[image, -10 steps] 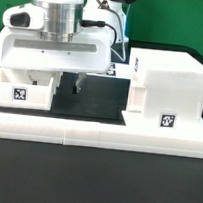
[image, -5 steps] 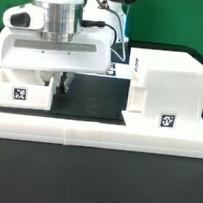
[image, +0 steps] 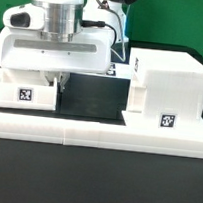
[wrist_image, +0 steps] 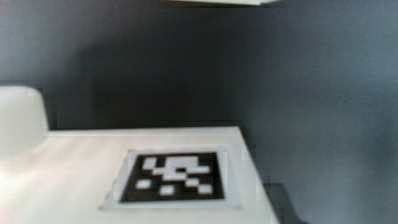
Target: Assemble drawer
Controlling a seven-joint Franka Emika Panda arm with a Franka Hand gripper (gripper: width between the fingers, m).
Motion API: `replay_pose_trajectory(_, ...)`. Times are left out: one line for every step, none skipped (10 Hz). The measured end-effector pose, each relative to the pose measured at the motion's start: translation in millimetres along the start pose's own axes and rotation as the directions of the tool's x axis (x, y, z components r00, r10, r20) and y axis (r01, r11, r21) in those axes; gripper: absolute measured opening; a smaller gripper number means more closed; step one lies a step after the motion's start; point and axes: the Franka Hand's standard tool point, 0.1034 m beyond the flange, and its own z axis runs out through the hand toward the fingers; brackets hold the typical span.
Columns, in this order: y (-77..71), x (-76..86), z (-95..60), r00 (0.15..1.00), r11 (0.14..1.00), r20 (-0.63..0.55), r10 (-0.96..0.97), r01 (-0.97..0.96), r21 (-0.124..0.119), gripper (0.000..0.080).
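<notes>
Tray (image: 4, 88) x1 | casing (image: 170, 78) x1 | tags (image: 25, 95) x2 | end effector (image: 61, 83) x1

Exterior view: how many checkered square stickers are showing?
2. A sticker on the tray, exterior view's left; another sticker on the big box, exterior view's right. More may be hidden.

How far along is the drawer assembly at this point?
Early. Done: nothing visibly; the casing stands apart from the tray. In hand: the hand is low at that tray, grip hidden. Left: sliding trays into the casing; only one tray shows.
</notes>
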Motion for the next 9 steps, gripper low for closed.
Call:
replay_pose_trajectory(0.0,0.0,0.0,1.000,1.000,0.000,0.000,0.000,0.000,0.0041)
replay_pose_trajectory(0.0,0.0,0.0,1.000,1.000,0.000,0.000,0.000,0.000,0.0041)
replay_pose_trajectory(-1.9,0.9,-0.6,1.000,1.000,0.000,-0.010,0.010,-0.001,0.0041)
replay_pose_trajectory(-10.0,5.4,-4.2,0.999,0.999,-0.002,-0.042,0.042,-0.004,0.0042)
replay_pose_trajectory(-16.7,9.6,-8.1,0.998,0.998,-0.007,-0.062,0.062,-0.001,0.0042)
replay_pose_trajectory(-21.1,12.5,-9.4,0.996,0.996,-0.011,-0.093,0.093,0.001,0.0042)
replay_pose_trajectory(-23.4,14.8,-10.5,0.992,0.993,-0.015,-0.121,0.122,0.002,0.0042)
replay_pose_trajectory(-24.3,16.1,-12.0,0.992,0.992,-0.018,-0.125,0.125,0.002,0.0042)
replay_pose_trajectory(-23.8,15.2,-10.8,0.992,0.992,-0.016,-0.122,0.122,0.002,0.0042)
